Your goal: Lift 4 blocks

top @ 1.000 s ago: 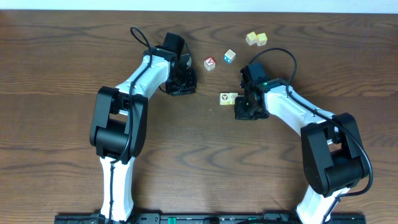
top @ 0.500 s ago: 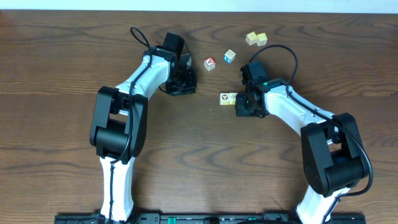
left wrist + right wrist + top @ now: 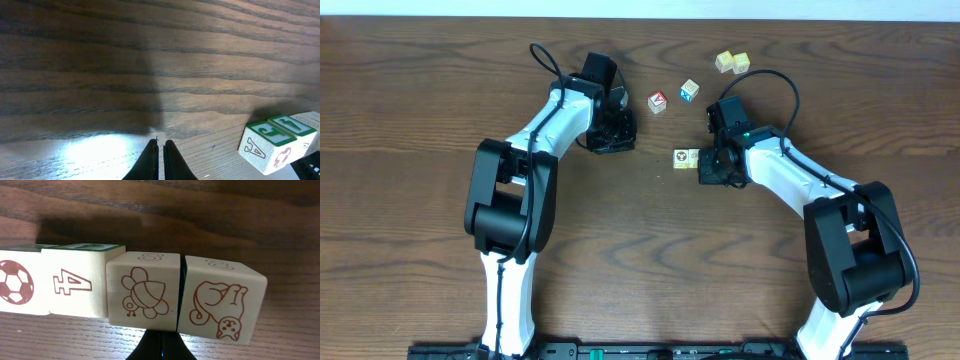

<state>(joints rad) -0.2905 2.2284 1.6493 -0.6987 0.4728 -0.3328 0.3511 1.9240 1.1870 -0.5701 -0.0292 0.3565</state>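
Four cream blocks stand in a touching row in the right wrist view: a soccer-ball block (image 3: 15, 287), a "4" block (image 3: 77, 285), a bee block (image 3: 145, 290) and a cat block (image 3: 222, 302). My right gripper (image 3: 161, 337) is shut and holds nothing, its tips at the row's near face by the bee–cat seam. From overhead only two blocks (image 3: 687, 157) show left of the right gripper (image 3: 712, 172). The left gripper (image 3: 611, 143) is shut and empty on bare wood, well left of the row. In its wrist view the left gripper (image 3: 161, 146) points at the table, with green-topped blocks (image 3: 264, 147) at lower right.
A red-faced cube (image 3: 657, 102) and a blue-faced cube (image 3: 690, 90) lie behind the row, between the arms. Two yellow cubes (image 3: 732, 62) sit farther back right. Brown wood table (image 3: 420, 120) all around.
The right gripper has edged slightly up the picture, toward the far side. The left arm and the visible blocks have not moved.
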